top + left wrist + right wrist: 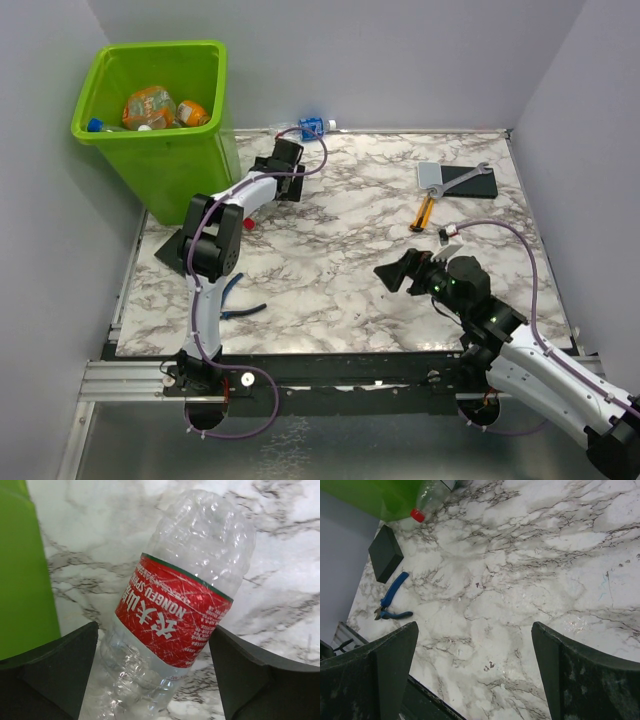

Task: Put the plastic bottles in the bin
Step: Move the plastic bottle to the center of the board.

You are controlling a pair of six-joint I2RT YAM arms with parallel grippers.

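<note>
Standing at the far left corner of the bench (330, 230), the green bin (170, 170) holds at least two orange bottles (150, 105) and a blue-capped bottle (97, 125) lying against its left wall.

Just beside the bin, on the bench, a clear bottle (175, 610) with a red label lies on its side. In the left wrist view its long axis slants from lower left to upper right, and the label's print reads upside down. The right wrist view shows its red cap (418, 515) close to the foot of the bin. From above, that cap points toward the near side while the left arm hides the body.

The left claw (154, 629) straddles this bottle at the label with its fingers apart, one on each side, not clamped.

A blue-labelled bottle (312, 127) lies at the far edge of the bench.

The right claw (475, 627) hangs wide apart over bare marble, well away from every bottle. Blue-handled pliers (392, 600) and a black pad (385, 552) lie near the left edge.
</note>
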